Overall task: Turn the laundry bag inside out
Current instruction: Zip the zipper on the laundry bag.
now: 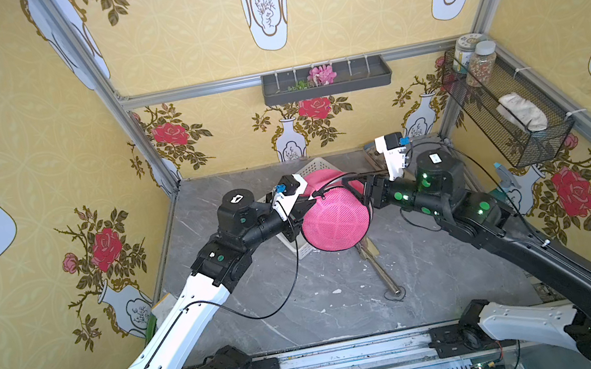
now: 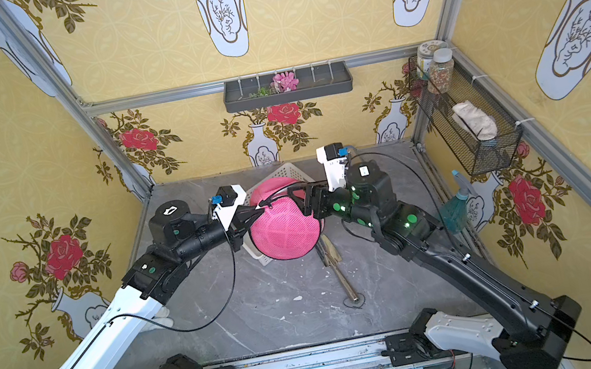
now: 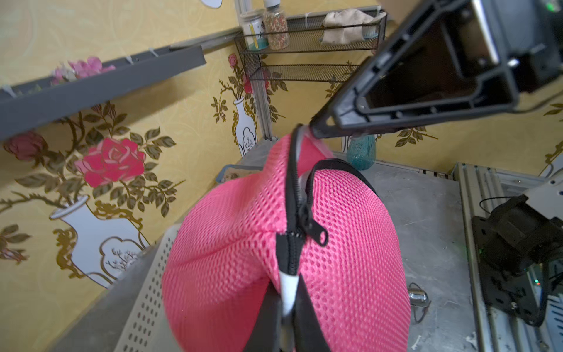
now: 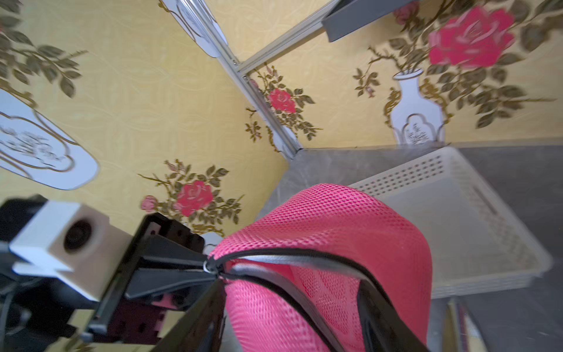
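Bag (image 1: 335,223) hangs above the basket (image 1: 312,168) and table, mouth unzipped, not yet turned. My left hand (image 3: 288,301) is clamped on its zipper end. My right hand (image 1: 358,195) stands apart around the rim. Next, I reckon, I need a fresh rim grip, then I push the dome through.

Staged home-like robot test cell: aluminium frame (image 1: 187,91), rose wallpaper panels (image 1: 31,137), grey marble-look tabletop (image 1: 307,306).
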{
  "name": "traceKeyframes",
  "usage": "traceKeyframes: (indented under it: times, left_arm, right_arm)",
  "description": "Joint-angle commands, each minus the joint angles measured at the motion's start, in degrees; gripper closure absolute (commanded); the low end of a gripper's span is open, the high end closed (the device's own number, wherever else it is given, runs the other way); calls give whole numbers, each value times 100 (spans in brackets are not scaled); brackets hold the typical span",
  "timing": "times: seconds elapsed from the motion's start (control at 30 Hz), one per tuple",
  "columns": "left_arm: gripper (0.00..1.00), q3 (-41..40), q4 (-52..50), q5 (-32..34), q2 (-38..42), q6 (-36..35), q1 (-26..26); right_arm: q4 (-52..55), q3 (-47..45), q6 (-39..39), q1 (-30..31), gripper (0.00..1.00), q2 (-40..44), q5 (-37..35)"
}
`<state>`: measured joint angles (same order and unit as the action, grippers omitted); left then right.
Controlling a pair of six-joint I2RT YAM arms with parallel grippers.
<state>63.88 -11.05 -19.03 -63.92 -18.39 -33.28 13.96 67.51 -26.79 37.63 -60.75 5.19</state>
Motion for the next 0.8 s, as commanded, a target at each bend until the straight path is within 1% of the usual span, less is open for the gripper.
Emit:
traceKeyframes:
  times: [0.0, 0.07, 0.17, 0.27, 0.33, 0.4, 0.47, 0.57, 0.77]
  left_arm:
    - [100, 1, -161, 180, -81, 1052, 14]
    - [100, 32, -236, 199, -130, 1220, 7]
    - [100, 163, -442, 173, -216, 1311, 5]
    - [100, 297, -622, 128, -286, 1364, 3]
    - [100, 351, -694, 97, -301, 1365, -7]
    - [100, 395, -776, 86, -296, 1348, -4]
    - [100, 462, -889, 77, -277, 1304, -12]
    - [100, 574, -1086, 44, -269, 1239, -21]
    - [100, 931, -1759, -14, -365, 929, -90]
  right_arm:
    - [-291, -482, 1921, 447, 37, 289, -1113]
    - [-554, -759, 3066, 1171, 38, 379, -1359]
    - [-912, -988, 4371, 2111, 39, 275, -2074]
    - [-1361, -1027, 5155, 2590, 44, 4, -2591]
    - [-1599, -1009, 5346, 2662, 48, -164, -2743]
    - [-1871, -1032, 5389, 2662, 50, -241, -2798]
    - [-2139, -1095, 5470, 2638, 51, -266, -2888]
    - [-2196, -1021, 5492, 2543, 51, -368, -2910]
    - [-2048, -708, 5508, 2343, 53, -677, -2554]
